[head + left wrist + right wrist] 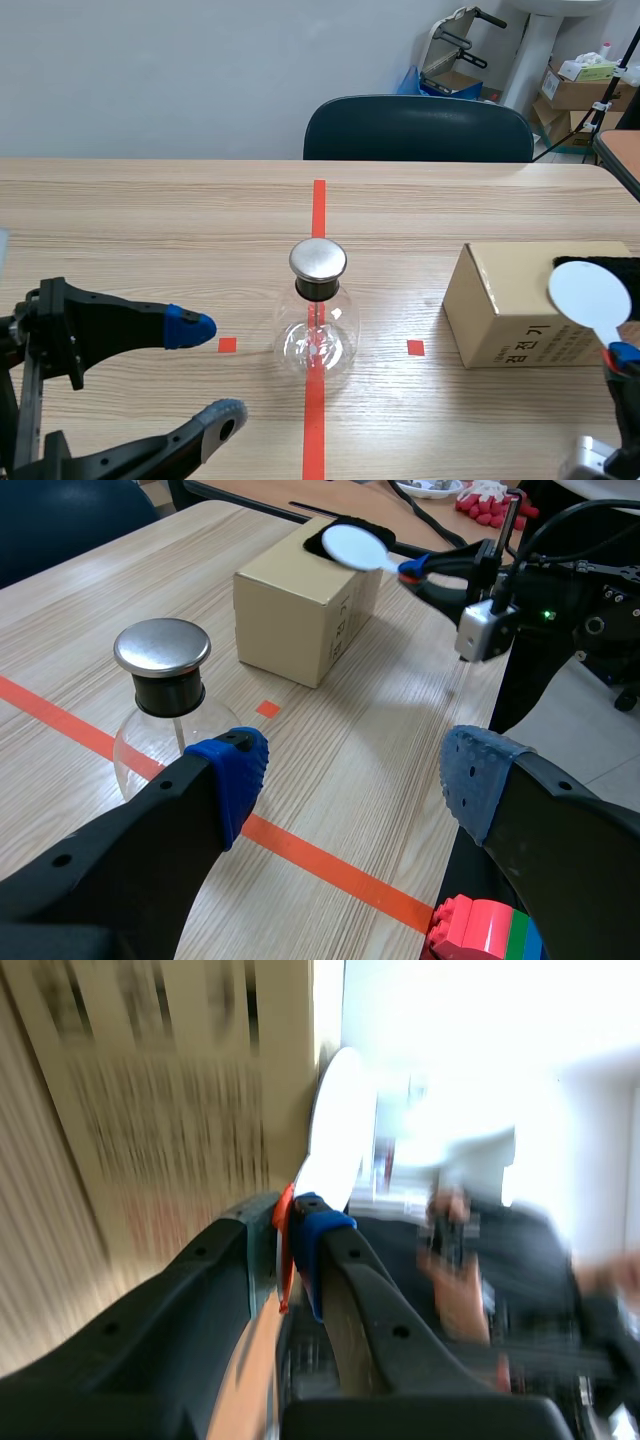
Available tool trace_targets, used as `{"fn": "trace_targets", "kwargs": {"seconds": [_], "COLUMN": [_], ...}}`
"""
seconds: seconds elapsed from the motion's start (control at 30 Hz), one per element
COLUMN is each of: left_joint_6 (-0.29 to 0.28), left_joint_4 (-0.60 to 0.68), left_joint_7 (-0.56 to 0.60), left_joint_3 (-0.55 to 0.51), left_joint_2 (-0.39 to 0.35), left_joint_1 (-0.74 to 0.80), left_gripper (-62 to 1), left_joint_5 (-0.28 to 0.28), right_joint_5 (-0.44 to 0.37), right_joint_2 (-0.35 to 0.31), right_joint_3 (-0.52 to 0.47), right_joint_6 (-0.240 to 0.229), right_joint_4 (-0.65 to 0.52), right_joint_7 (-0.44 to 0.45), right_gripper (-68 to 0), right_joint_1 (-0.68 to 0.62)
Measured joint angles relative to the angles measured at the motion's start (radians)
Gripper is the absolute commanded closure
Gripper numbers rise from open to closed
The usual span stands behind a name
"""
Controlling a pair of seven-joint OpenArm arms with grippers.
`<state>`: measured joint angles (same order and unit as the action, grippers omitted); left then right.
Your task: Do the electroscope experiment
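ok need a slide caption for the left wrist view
Open left tool near the glass electroscope flask; right tool holds a white disc paddle by the cardboard box.

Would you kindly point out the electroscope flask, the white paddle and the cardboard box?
electroscope flask [318,260], scene view, on its metal cap.
white paddle [590,292], scene view, on its round disc.
cardboard box [285,620], left wrist view, on its side face.

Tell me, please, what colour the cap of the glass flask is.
The cap is shiny silver, above a black collar; the left wrist view shows it best.
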<state>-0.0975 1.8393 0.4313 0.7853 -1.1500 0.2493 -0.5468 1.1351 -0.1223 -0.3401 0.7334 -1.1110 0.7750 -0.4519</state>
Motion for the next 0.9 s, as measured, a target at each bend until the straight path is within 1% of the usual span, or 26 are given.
{"fn": "trace_targets", "kwargs": {"seconds": [0.03,0.07,0.13,0.17,0.2,0.23,0.27,0.33,0.37,0.4,0.43,0.47,0.53,0.57,0.6,0.67,0.7,0.77,0.8,0.83,0.87,0.9], "left_joint_6": [0.000,0.000,0.000,0.000,0.000,0.000,0.000,0.000,0.000,0.000,0.000,0.000,0.000,0.000,0.000,0.000,0.000,0.000,0.000,0.000,0.000,0.000], "left_joint_4": [0.000,0.000,0.000,0.000,0.000,0.000,0.000,0.000,0.000,0.000,0.000,0.000,0.000,0.000,0.000,0.000,0.000,0.000,0.000,0.000,0.000,0.000], "left_joint_7": [0.000,0.000,0.000,0.000,0.000,0.000,0.000,0.000,0.000,0.000,0.000,0.000,0.000,0.000,0.000,0.000,0.000,0.000,0.000,0.000,0.000,0.000], "left_joint_3": [0.000,0.000,0.000,0.000,0.000,0.000,0.000,0.000,0.000,0.000,0.000,0.000,0.000,0.000,0.000,0.000,0.000,0.000,0.000,0.000,0.000,0.000], "left_joint_2": [0.000,0.000,0.000,0.000,0.000,0.000,0.000,0.000,0.000,0.000,0.000,0.000,0.000,0.000,0.000,0.000,0.000,0.000,0.000,0.000,0.000,0.000], "left_joint_1": [0.000,0.000,0.000,0.000,0.000,0.000,0.000,0.000,0.000,0.000,0.000,0.000,0.000,0.000,0.000,0.000,0.000,0.000,0.000,0.000,0.000,0.000], "left_gripper": [-39.2,-39.2,-39.2,-39.2,-39.2,-39.2,-39.2,-39.2,-39.2,-39.2,-39.2,-39.2,-39.2,-39.2,-39.2,-39.2,-39.2,-39.2,-39.2,-39.2,-39.2,-39.2], "left_joint_5": [0.000,0.000,0.000,0.000,0.000,0.000,0.000,0.000,0.000,0.000,0.000,0.000,0.000,0.000,0.000,0.000,0.000,0.000,0.000,0.000,0.000,0.000], "right_joint_5": [-0.001,-0.003,-0.019,-0.023,-0.020,-0.011,-0.004,0.003,0.003,0.002,0.000,-0.002,-0.011,-0.017,-0.018,0.002,0.002,0.004,0.006,0.005,-0.002,-0.003], "right_joint_2": [0.003,0.006,0.010,0.008,0.005,0.000,-0.003,-0.002,-0.002,0.000,0.003,0.006,0.011,0.011,0.011,0.008,0.008,0.009,0.009,0.011,0.013,0.015], "right_joint_3": [0.004,0.006,0.006,0.003,-0.006,-0.008,-0.009,-0.008,-0.005,-0.001,0.002,0.004,0.004,0.002,-0.003,-0.007,-0.007,-0.005,-0.004,0.000,0.002,0.003], "right_joint_6": [0.000,-0.001,-0.001,-0.003,-0.007,-0.008,-0.006,-0.003,-0.004,-0.003,-0.004,-0.004,-0.001,-0.002,-0.006,-0.008,-0.007,0.000,0.000,0.000,0.000,0.000], "right_joint_4": [0.000,0.000,0.000,0.000,0.000,0.000,0.000,0.000,-0.001,-0.002,-0.002,-0.002,-0.002,-0.002,-0.002,-0.002,-0.002,-0.002,-0.002,-0.002,-0.002,-0.002], "right_joint_7": [-0.028,-0.097,-0.296,-0.354,-0.357,-0.327,-0.266,-0.096,-0.028,-0.002,-0.026,-0.084,-0.283,-0.354,-0.373,-0.332,-0.261,-0.082,-0.029,-0.017,-0.044,-0.111], "right_gripper": [-0.8,-0.8,-0.8,-0.8,-0.8,-0.8,-0.8,-0.8,-0.8,-0.8,-0.8,-0.8,-0.8,-0.8,-0.8,-0.8,-0.8,-0.8,-0.8,-0.8,-0.8,-0.8], "right_joint_1": [0.000,0.000,0.001,0.002,0.002,0.001,-0.001,0.000,0.000,0.000,0.000,0.000,0.000,0.001,0.000,-0.002,-0.003,-0.003,-0.003,-0.003,-0.003,-0.003]}}
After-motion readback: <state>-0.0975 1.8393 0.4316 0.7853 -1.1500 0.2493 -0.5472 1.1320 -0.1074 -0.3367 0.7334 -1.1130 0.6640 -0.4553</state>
